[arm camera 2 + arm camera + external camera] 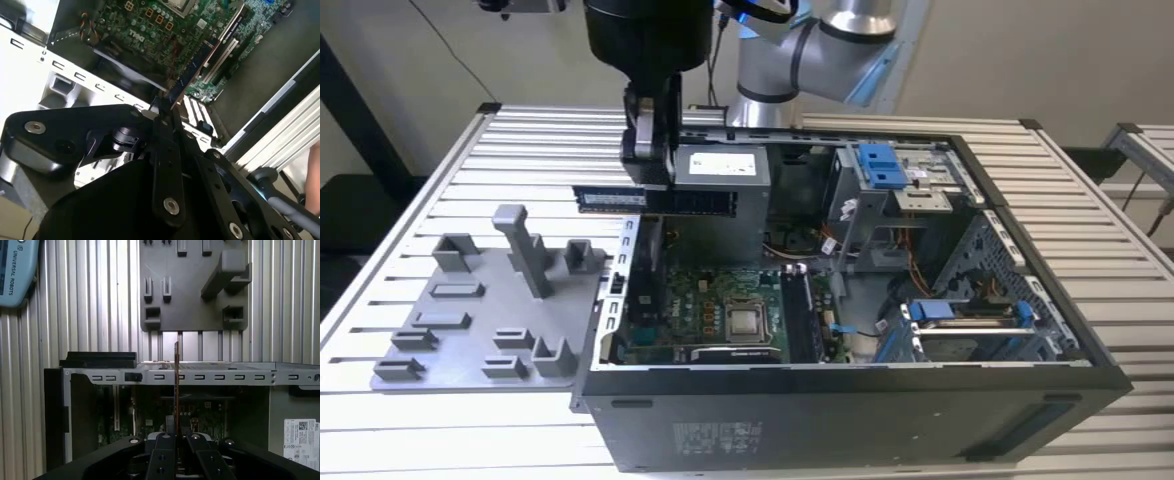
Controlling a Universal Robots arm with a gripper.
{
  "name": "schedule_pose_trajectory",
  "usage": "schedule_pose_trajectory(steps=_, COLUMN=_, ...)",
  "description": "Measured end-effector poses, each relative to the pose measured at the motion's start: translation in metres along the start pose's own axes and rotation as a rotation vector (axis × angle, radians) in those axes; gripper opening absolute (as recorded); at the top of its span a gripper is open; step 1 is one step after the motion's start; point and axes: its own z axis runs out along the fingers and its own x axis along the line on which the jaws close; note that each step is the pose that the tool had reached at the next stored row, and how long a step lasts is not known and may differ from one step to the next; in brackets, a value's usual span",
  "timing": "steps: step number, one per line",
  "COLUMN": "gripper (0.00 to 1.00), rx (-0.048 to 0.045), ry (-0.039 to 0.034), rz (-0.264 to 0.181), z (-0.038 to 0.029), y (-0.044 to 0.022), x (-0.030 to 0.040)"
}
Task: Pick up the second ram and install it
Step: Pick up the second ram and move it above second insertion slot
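A counter (440,190) of ribbed metal slats carries an open computer case (854,420) lying on its side. Bare slats run along every side of the case. A grey parts fixture (480,320) sits just beside the case's wall (225,375) on the exterior view's left.

Inside the open top, the power supply (720,170) and a drive cage with blue tabs (887,165) crowd the far end. The motherboard (707,310) lies open to above, with long black slots (798,310) beside the processor socket (747,322).

The gripper (656,198) hangs above the case's left wall, close to the power supply. Its fingers (161,460) are drawn narrow and clamp the second ram (607,199) about its middle. The stick is in the air, clear of the wall below it and touching nothing but the fingers.

It stands on its long edge with its flat faces upright. Its long axis runs level across the case wall. The end with the pale bluish label reaches out past the wall toward the fixture, and the other end lies over the case interior in front of the power supply.

In the first wrist view the second ram (176,390) appears edge-on as a thin line crossing the wall's rim. In the second wrist view it (182,82) points away from the gripper (162,112) toward the motherboard.
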Motion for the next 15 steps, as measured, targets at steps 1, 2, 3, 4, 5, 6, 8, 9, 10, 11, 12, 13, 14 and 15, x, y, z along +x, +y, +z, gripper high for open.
schedule_pose_trajectory(steps=1, gripper=0.14, rx=0.0, ry=0.0, rz=0.0, z=-0.0001, y=-0.0022, x=-0.0001)
schedule_pose_trajectory(steps=2, gripper=0.14, rx=0.0, ry=0.0, rz=0.0, z=-0.0001, y=-0.0045, x=-0.0001)
schedule_pose_trajectory(steps=3, gripper=0.14, rx=0.0, ry=0.0, rz=0.0, z=-0.0002, y=-0.0066, x=-0.0002)
schedule_pose_trajectory(steps=4, gripper=0.14, rx=0.0, ry=0.0, rz=0.0, z=-0.0003, y=-0.0086, x=-0.0003)
schedule_pose_trajectory(steps=5, gripper=0.14, rx=0.0, ry=-0.0001, rz=0.0, z=-0.0003, y=-0.0104, x=-0.0003)
schedule_pose_trajectory(steps=6, gripper=0.14, rx=0.0, ry=0.0, rz=0.0, z=-0.0004, y=-0.0121, x=-0.0004)
schedule_pose_trajectory(steps=8, gripper=0.14, rx=0.0, ry=0.0, rz=0.0, z=-0.0005, y=-0.0158, x=-0.0005)
schedule_pose_trajectory(steps=9, gripper=0.14, rx=0.0, ry=0.0, rz=0.0, z=-0.0006, y=-0.0178, x=-0.0005)
schedule_pose_trajectory(steps=10, gripper=0.14, rx=0.0, ry=0.0, rz=0.0, z=-0.0006, y=-0.0197, x=-0.0006)
schedule_pose_trajectory(steps=11, gripper=0.14, rx=0.0001, ry=-0.0001, rz=0.0, z=-0.0006, y=-0.0216, x=-0.0006)
schedule_pose_trajectory(steps=12, gripper=0.14, rx=0.0, ry=-0.0001, rz=0.0, z=-0.0007, y=-0.0235, x=-0.0007)
schedule_pose_trajectory(steps=13, gripper=0.14, rx=0.0, ry=0.0, rz=0.0, z=-0.0008, y=-0.0254, x=-0.0007)
schedule_pose_trajectory(steps=14, gripper=0.14, rx=0.0001, ry=0.0, rz=0.0, z=-0.0009, y=-0.0274, x=-0.0008)
schedule_pose_trajectory(steps=15, gripper=0.14, rx=0.0001, ry=0.0, rz=0.0, z=-0.0009, y=-0.0292, x=-0.0008)
